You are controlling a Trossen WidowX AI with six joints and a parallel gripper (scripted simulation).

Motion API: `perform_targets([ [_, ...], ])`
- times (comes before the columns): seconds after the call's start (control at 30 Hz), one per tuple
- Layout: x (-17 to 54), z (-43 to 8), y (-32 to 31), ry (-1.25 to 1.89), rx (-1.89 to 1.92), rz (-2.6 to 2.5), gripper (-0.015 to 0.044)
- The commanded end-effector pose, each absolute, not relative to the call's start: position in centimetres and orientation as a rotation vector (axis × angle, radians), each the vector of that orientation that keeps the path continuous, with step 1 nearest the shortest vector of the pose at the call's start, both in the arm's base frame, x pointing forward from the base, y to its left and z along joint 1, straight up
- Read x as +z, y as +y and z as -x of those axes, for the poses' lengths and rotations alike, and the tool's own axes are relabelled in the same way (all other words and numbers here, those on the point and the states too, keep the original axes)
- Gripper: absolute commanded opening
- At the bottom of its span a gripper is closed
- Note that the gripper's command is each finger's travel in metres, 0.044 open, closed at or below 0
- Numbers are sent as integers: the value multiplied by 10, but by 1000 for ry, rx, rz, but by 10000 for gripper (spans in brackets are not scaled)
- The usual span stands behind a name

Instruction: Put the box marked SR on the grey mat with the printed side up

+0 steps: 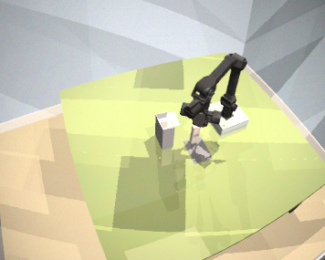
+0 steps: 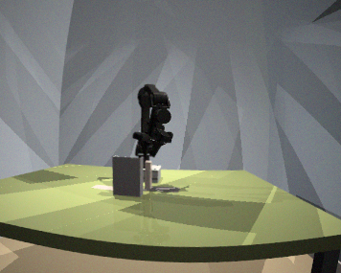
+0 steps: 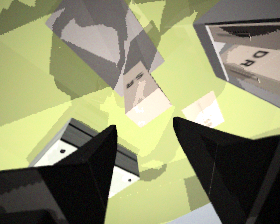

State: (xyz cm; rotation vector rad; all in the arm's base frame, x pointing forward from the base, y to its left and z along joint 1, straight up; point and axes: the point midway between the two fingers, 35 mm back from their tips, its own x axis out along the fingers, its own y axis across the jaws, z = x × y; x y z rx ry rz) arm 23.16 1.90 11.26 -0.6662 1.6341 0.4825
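Top view, going left to right: the bin (image 1: 165,137) (image 2: 127,176) (image 3: 212,50) stood upright, with a DR box (image 3: 255,60) inside it in the wrist view; the SR box (image 1: 195,133) (image 2: 148,175) (image 3: 136,90) was already out, standing on end at the far edge of the grey mat (image 1: 199,151) (image 3: 95,37), though whether its foot was on the mat or just beside it could not be told; the gripper (image 1: 200,122) (image 2: 147,155) (image 3: 144,125) was released, its 2 fingers apart with nothing between them; the white base (image 1: 235,125) (image 2: 156,174) (image 3: 122,182) lay at the right. The 1 judgement that mattered was which way the box would fall: its SR side seemed to face the mat, so a push that way would likely have laid the code face down, while tipping it the other way might have left it off the mat; a finger brought down off-centre could have clipped its top and toppled it; a wide sweep towards the bin could have knocked that over, with the box that had to stay standing; and a hurried retreat after the laying down could have dragged the box or left a fingertip touching it.
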Motion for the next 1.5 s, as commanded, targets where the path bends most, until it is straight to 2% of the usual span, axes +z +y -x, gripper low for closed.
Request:
perform_targets([
  [0.0,114,-232,18,1599,564,709,237],
  [0.7,125,-235,10,1311,1002,1019,237],
  [1.47,98,-236,10,1300,1014,1030,237],
])
